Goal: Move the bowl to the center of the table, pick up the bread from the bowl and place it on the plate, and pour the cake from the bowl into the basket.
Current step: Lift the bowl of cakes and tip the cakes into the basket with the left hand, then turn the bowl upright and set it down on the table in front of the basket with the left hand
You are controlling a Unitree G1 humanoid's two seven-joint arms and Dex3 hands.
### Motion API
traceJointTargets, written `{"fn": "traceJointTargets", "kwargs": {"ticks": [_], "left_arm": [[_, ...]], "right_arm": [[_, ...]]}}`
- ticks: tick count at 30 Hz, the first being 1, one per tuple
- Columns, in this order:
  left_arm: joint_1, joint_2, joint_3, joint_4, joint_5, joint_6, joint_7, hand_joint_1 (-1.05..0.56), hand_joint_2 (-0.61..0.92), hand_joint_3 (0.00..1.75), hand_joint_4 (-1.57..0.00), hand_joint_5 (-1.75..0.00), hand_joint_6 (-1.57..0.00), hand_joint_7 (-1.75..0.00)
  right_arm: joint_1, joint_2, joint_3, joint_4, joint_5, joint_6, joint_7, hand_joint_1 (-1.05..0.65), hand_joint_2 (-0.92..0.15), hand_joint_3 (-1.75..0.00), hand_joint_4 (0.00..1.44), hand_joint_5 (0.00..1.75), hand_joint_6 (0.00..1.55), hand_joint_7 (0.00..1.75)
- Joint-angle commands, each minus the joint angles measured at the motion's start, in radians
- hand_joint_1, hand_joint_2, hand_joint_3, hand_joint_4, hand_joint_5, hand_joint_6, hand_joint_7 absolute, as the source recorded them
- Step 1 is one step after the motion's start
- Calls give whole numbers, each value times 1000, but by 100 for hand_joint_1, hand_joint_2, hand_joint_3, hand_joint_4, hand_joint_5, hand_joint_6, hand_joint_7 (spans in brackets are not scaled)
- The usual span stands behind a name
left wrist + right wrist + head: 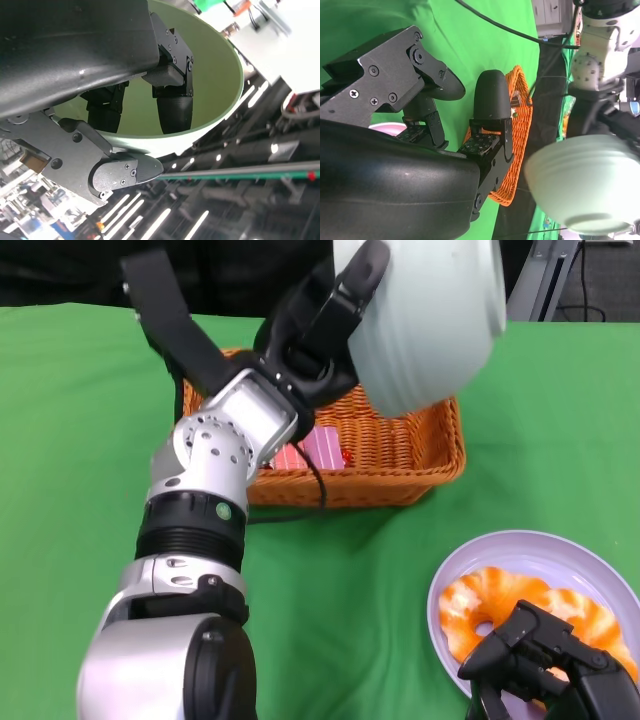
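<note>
Closest to the robot, the right hand (555, 665) hung low over the near edge of the purple plate (600, 560), its fingers (492, 97) closed with nothing in them. The orange bread (500, 602) lay on that plate, partly hidden behind the hand. Farther back on the green table (80, 420) sat the brown basket (410, 455), and a pink cake (322, 448) lay inside it. Above the basket, the left hand (315, 330) held the pale green bowl (430, 320) up in the air, tipped over on its side. Its fingers (172, 107) reached inside the bowl and pinched the rim. I could see nothing inside the bowl.
</note>
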Motion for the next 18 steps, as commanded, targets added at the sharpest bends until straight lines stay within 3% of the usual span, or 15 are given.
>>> {"fn": "traceJointTargets", "kwargs": {"ticks": [1, 5, 8, 14, 18], "left_arm": [[21, 23, -49, -78, 39, -20, -56, -16, 74, 86, -68, -175, -60, -159], [33, 81, -130, -149, 96, -57, -199, -20, 86, 70, -68, -175, -67, -152], [26, 140, -188, -174, 162, -113, -293, -23, 86, 62, -69, -175, -72, -145], [40, 206, -266, -254, 275, -205, -324, -24, 86, 55, -73, -175, -75, -147], [78, 237, -312, -297, 341, -348, -391, -24, 86, 59, -71, -175, -66, -156]], "right_arm": [[-1, -5, 1, -8, 2, 0, -4, -2, -54, -119, 68, 170, 62, 148], [-14, -9, -3, 1, -4, -12, -1, -1, -54, -118, 68, 169, 61, 148], [-23, -8, -6, 2, -19, -12, -10, -1, -53, -119, 70, 168, 63, 148], [-36, -8, -10, 3, -19, -8, -11, -3, -51, -122, 71, 167, 63, 149], [-44, -8, -11, 5, -16, -7, -9, -5, -50, -122, 73, 167, 64, 149]]}}
